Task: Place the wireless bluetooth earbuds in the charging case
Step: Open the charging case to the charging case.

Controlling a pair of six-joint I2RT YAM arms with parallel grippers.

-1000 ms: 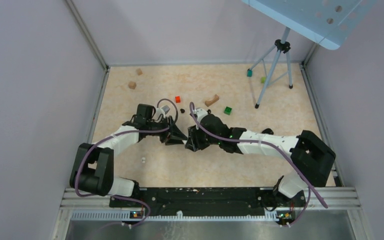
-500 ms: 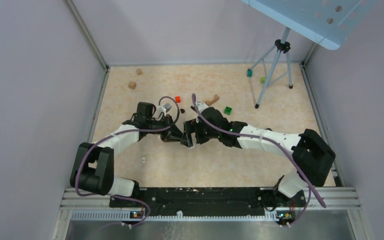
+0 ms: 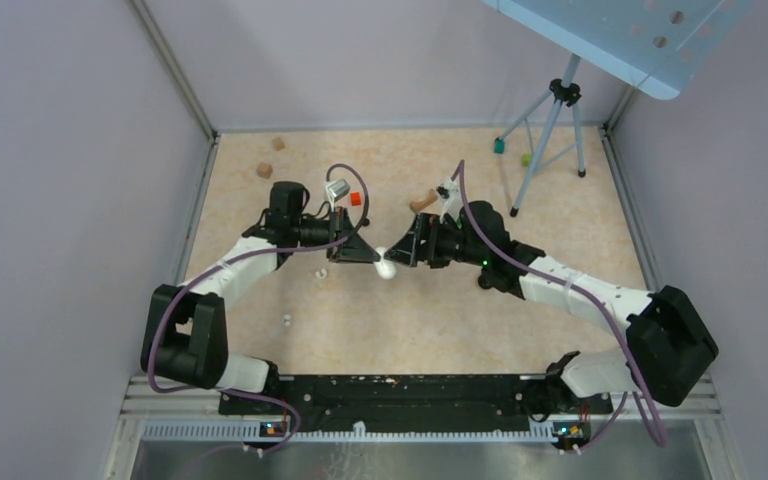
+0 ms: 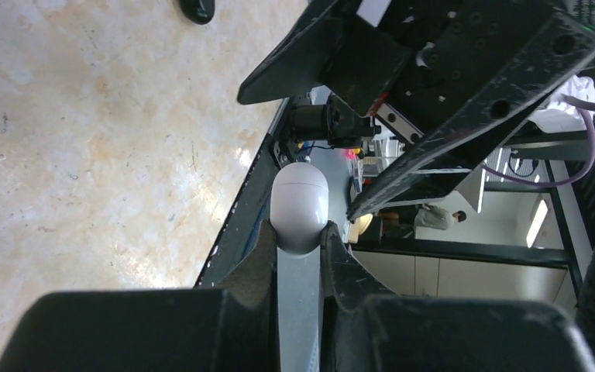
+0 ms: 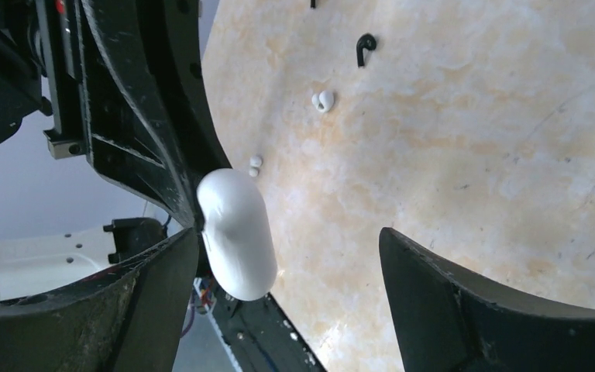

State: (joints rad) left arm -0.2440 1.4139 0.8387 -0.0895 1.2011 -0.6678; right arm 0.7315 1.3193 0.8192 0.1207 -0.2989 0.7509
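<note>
The white charging case [image 3: 387,268] is a smooth rounded oval held above the table. My left gripper [image 3: 374,258] is shut on it, its fingers pinching the case's narrow sides [image 4: 300,203]. My right gripper [image 3: 406,249] faces it from the right, open wide; the case [image 5: 236,232] lies next to its left finger and well apart from the other. Two white earbuds lie on the tabletop: one [image 3: 318,272] under the left arm, one [image 3: 287,320] nearer the front. In the right wrist view they show as small white shapes, one earbud [image 5: 323,101] above the other earbud [image 5: 255,163].
A tripod [image 3: 550,130] stands at the back right. Scattered on the table are a red block [image 3: 356,198], wooden blocks [image 3: 264,170] at the back left, a curved wooden piece [image 3: 422,203] and a teal block [image 3: 499,146]. A small black hook [image 5: 365,48] lies beyond the earbuds.
My right gripper opened wide and moved toward the back of the table. My left gripper closed on the case, which now shows between the two arms, and both moved farther from the bases.
</note>
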